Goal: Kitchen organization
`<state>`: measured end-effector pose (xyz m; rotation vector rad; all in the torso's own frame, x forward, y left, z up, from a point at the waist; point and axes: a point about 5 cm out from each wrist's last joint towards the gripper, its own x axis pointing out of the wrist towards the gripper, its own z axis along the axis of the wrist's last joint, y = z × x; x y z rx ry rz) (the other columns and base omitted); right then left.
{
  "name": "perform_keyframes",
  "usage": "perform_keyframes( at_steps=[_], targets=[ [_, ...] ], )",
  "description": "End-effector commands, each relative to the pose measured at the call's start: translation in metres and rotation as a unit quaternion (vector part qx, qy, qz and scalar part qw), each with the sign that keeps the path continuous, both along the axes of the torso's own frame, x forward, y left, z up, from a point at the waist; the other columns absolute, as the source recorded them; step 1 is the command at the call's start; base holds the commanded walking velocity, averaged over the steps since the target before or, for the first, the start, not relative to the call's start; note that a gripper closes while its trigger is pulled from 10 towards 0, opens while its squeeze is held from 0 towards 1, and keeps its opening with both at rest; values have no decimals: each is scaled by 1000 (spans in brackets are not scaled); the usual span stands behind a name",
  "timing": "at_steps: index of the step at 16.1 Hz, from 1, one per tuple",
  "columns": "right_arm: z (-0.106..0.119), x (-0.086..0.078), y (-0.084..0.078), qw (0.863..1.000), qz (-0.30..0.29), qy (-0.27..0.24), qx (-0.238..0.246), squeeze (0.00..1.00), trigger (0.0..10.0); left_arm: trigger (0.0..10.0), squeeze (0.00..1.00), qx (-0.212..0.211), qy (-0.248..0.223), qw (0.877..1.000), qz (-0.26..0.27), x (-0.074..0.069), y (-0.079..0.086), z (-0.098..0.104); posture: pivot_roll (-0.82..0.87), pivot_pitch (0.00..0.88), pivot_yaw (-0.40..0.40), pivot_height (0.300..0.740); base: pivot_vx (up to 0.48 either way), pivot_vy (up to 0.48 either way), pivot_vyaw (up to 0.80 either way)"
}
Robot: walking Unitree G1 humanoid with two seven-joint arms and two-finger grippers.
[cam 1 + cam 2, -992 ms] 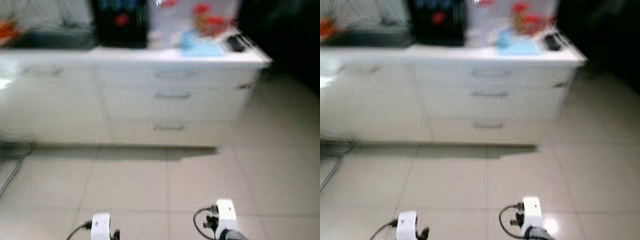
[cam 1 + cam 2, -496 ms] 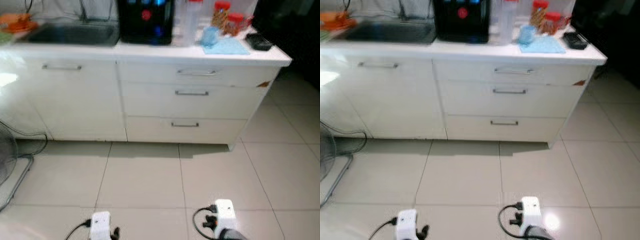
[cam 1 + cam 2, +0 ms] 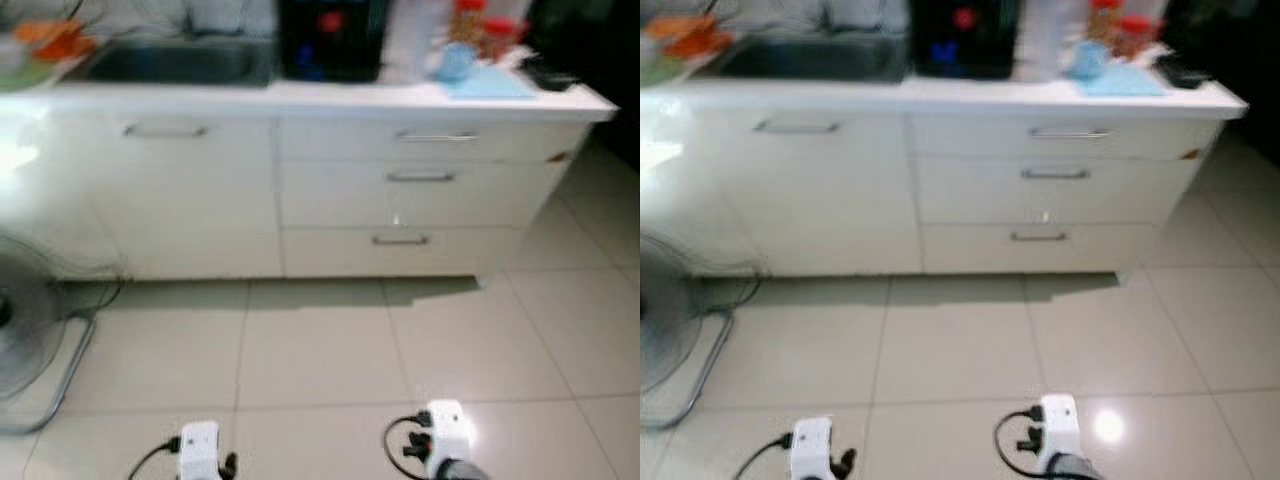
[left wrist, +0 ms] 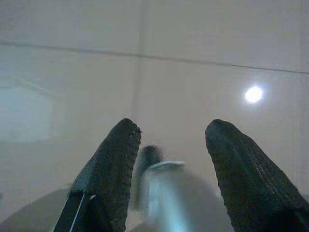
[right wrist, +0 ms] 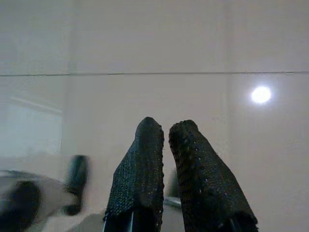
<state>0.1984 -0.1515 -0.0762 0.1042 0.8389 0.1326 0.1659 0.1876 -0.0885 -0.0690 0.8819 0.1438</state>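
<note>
A white kitchen counter [image 3: 400, 98] with a sink [image 3: 180, 62] stands ahead across the tiled floor. On it are a black appliance [image 3: 330, 40], red-lidded jars [image 3: 470, 25], a blue cup [image 3: 455, 62] on a blue cloth [image 3: 495, 84] and a dark flat object [image 3: 548, 72] at the right end. Both arms hang low over the floor, left arm [image 3: 200, 445] and right arm [image 3: 448, 430]. My left gripper [image 4: 171, 133] is open with nothing between its fingers. My right gripper [image 5: 166, 128] is shut and holds nothing.
Three drawers [image 3: 420, 177] sit under the counter's right half, a cupboard door [image 3: 165, 190] under the sink. A floor fan [image 3: 25, 340] stands at the left with its cable along the cabinet base. Orange items [image 3: 55, 40] lie left of the sink.
The camera has swung left: the counter sits further right in the picture and more of the fan shows. Both arms hang as before.
</note>
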Motion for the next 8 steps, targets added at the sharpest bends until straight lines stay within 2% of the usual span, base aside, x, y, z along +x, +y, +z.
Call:
perform_keyframes(
  at_steps=[1,2,8],
  targets=[
    [0,-1,-1,1000,-1,2,-2,0,10000,10000,0,1,0,1000,2,2,0,1,48,35,-8,740,0,480,0],
    [-1,-1,-1,1000,-1,2,-2,0,10000,10000,0,1,-1,1000,3,2,0,1,49,36,-5,740,0,480,0],
    [-1,-2,-1,1000,0,4,1,0,10000,10000,0,10,-2,1000,4,2,1,1,50,37,-7,740,0,0,0]
  ],
)
